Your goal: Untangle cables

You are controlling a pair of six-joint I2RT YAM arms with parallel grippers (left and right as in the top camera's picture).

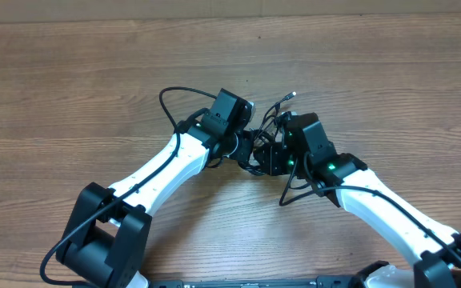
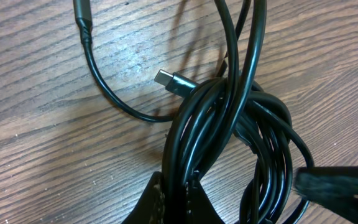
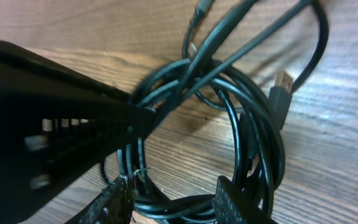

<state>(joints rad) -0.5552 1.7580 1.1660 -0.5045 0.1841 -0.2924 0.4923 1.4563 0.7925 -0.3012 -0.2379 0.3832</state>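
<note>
Two grippers here, both of them right at the cables (image 1: 267,132), which are held bunched mid-frame above the table (image 1: 70,88) in the overhead view. My left gripper (image 2: 178,202) is clamped tight on a thin strand of the bundle. My right gripper (image 3: 176,205) has strands between its fingers, honestly can't tell if it's pinching.

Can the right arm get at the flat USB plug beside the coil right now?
Probably yes: the plug sits uncovered just ahead of the right pincer, which straddles the cables.
</note>
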